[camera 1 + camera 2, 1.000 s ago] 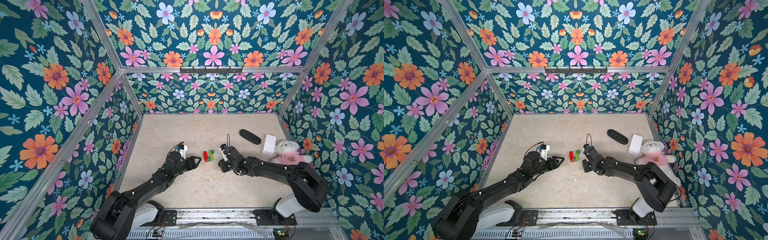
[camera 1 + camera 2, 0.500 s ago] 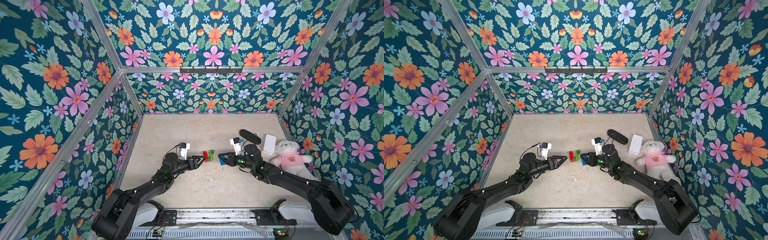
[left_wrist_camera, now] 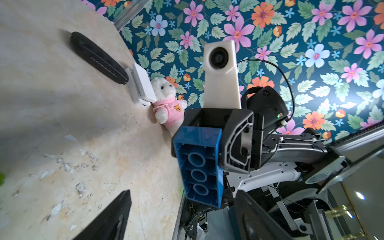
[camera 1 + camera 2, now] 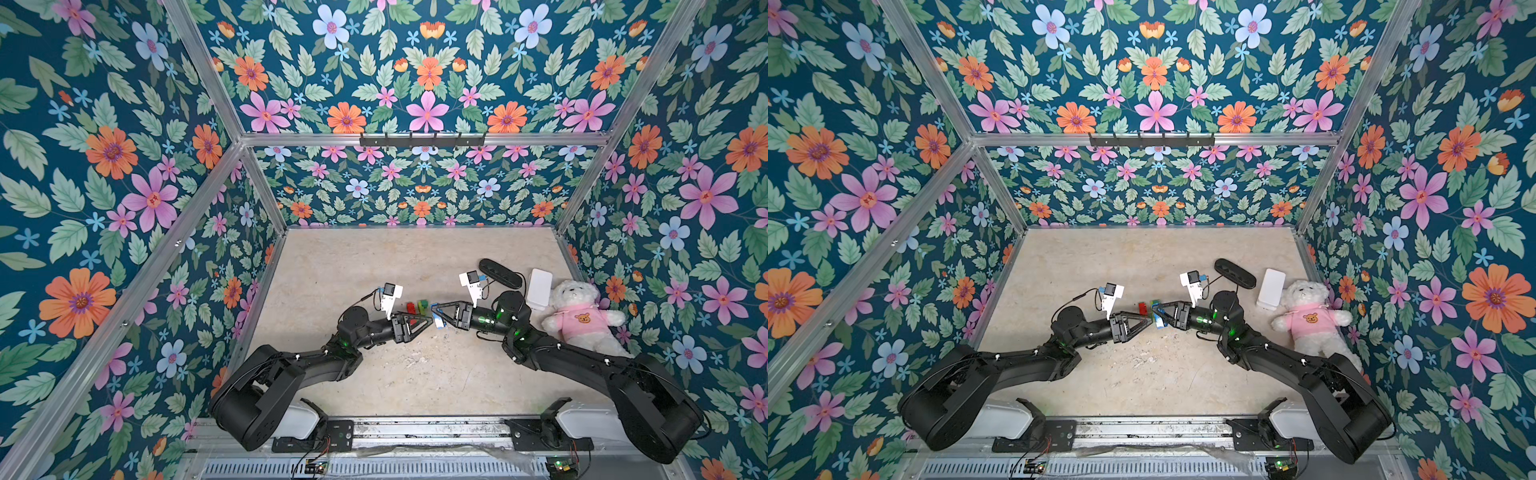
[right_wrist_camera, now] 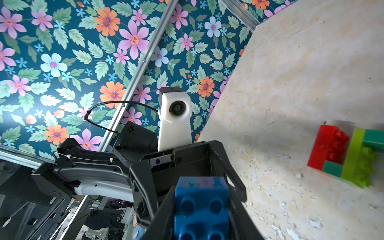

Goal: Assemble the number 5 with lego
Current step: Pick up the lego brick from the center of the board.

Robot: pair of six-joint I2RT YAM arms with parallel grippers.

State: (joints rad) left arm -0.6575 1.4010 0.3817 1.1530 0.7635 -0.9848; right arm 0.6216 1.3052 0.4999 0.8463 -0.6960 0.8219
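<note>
Blue brick (image 3: 198,166) not yet ready for the stack (image 5: 342,153)
Our right gripper (image 4: 436,316) clamps it, left gripper (image 4: 426,322) gapes empty; we should close the left one on the brick next.

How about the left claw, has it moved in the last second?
Yes. The left gripper has slid past the red and green block, which stayed put, toward the blue brick held in the right gripper.
</note>
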